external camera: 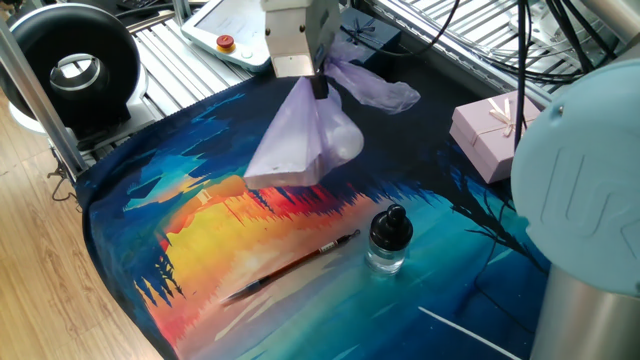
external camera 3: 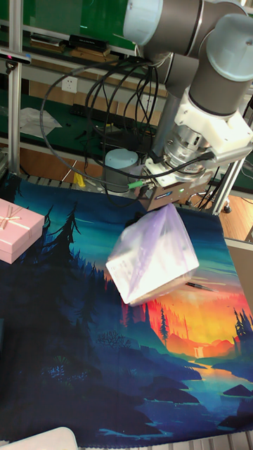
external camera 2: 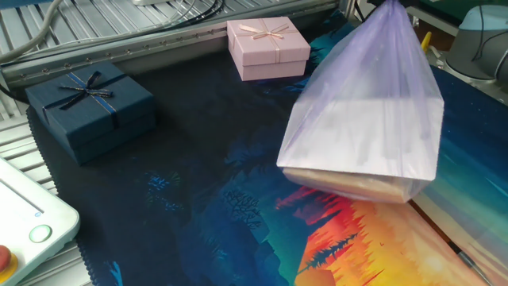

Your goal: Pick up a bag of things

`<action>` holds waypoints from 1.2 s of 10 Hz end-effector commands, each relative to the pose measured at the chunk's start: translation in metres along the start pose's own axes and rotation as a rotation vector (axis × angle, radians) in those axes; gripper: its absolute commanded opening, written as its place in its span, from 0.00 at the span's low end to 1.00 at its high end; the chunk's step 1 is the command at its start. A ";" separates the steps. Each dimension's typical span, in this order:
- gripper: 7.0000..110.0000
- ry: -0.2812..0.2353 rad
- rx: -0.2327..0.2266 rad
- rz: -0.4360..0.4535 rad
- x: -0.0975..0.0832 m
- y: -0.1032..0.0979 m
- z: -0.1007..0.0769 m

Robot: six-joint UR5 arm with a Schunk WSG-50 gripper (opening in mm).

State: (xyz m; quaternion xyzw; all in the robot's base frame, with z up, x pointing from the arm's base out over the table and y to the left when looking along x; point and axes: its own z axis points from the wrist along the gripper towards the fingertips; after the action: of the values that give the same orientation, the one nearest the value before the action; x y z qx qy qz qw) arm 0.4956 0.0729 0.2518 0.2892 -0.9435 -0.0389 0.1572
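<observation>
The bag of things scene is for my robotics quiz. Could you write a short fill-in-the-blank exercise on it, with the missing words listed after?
1. The claw grips the bag of things by its knotted ____.
2. The bag hangs in the air, not resting on the painted ____.
3. The gift box with the ribbon bow beyond the bag is ____ in colour.
4. Lying on the cloth beside the ink bottle is a thin ____.

Missing words: top; cloth; pink; brush
</observation>
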 end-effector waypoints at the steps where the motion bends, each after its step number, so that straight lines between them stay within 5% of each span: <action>1: 0.00 -0.023 -0.025 0.027 -0.005 0.005 -0.001; 5: 0.00 -0.108 -0.054 0.141 -0.023 -0.002 -0.003; 7: 0.00 -0.179 0.010 0.369 -0.033 -0.029 -0.009; 9: 0.00 -0.263 0.043 0.424 -0.046 -0.052 -0.017; 12: 0.00 -0.310 0.007 0.479 -0.047 -0.066 -0.019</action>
State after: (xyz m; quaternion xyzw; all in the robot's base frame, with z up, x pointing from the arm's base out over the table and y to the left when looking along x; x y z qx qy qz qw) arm 0.5603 0.0532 0.2446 0.0869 -0.9950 -0.0285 0.0410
